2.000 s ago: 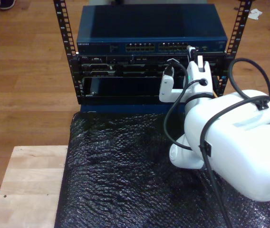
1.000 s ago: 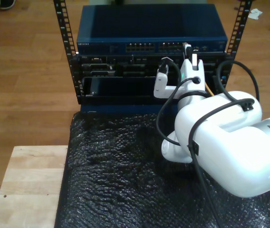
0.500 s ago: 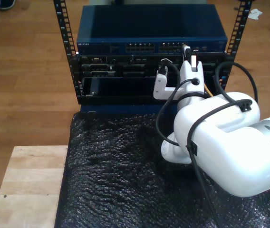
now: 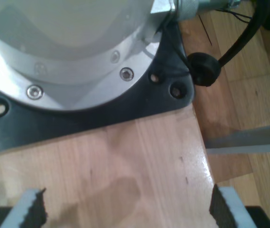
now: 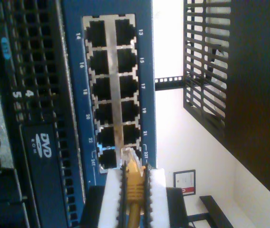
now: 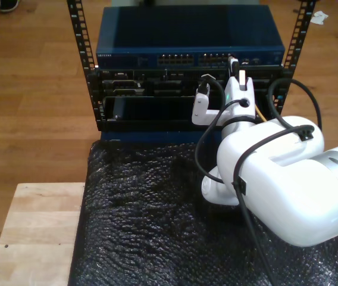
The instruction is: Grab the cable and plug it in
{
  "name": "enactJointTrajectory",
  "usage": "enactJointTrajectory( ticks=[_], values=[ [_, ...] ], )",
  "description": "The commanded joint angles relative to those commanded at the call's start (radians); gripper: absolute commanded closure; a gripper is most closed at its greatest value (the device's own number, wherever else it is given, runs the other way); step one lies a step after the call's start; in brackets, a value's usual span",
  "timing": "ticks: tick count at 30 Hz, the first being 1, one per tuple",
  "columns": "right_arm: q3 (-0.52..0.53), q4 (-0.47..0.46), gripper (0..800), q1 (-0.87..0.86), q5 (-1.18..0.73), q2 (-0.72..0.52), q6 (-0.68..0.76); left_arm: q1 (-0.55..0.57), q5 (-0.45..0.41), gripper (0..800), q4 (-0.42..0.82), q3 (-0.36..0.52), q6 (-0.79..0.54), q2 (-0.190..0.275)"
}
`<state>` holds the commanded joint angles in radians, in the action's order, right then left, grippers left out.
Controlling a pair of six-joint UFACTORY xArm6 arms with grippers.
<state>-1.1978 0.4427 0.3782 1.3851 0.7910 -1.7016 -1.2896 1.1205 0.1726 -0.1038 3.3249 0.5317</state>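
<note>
**Plug held at the switch's port block**

My second gripper [image 5: 134, 190] is clenched on the cable [image 5: 134, 192], its two white fingers [image 5: 112, 199] pressed against either side of the yellow-orange boot. The small clear plug [image 5: 128, 156] sticks out past the fingertips and sits right at the face of the blue network switch [image 5: 73, 57], at the end of the port block [image 5: 112, 90] where the numbers run up to 23 and 24. Its tip lies over the strip between the two port rows, just beside the last ports; I cannot tell whether it has entered a socket. Next to the switch in this view is a black unit with perforated grilles and a DVD drive [image 5: 42, 147].

In the exterior view my second gripper [image 6: 235, 64] reaches up from the big white arm [image 6: 276, 179] to the front of the switch [image 6: 187, 36], near the end of its front edge on the exterior view's right. The switch sits at the top of a black rack [image 6: 88, 71] standing on the wooden floor [image 6: 32, 89]. A short stretch of the yellow cable [image 6: 263, 113] shows beside the arm's wrist. Below the rack, black bubble wrap [image 6: 145, 220] covers most of the desk [image 6: 32, 232], whose bare wood shows at the edge on the exterior view's left.

My first gripper [image 4: 125, 209] is released, its two dark ridged pads [image 4: 220, 204] set wide apart above bare wood of the desk [image 4: 139, 156], close to the desk's edge. Ahead of it are a black base plate [image 4: 101, 114] bolted to the wood and a black robot cable [image 4: 230, 47].
</note>
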Motion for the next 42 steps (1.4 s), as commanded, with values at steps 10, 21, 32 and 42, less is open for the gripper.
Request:
enactJointTrajectory(
  ticks=[10,21,32,42],
  values=[
    [-0.015,0.000,800,0.000,0.003,0.014,-0.002,-0.002,0.000,0,0.000,0.000,0.000,0.000],
    [-0.034,-0.002,800,-0.003,0.002,0.021,-0.002,-0.002,0.000,0,0.000,0.000,0.000,0.000],
    [-0.025,0.000,800,-0.009,0.006,0.021,0.002,-0.002,0.000,0,0.000,-0.002,0.000,0.000],
    [-0.032,0.000,800,-0.008,0.006,0.018,0.000,-0.002,0.000,0,0.000,0.000,0.000,-0.002]
  ],
)
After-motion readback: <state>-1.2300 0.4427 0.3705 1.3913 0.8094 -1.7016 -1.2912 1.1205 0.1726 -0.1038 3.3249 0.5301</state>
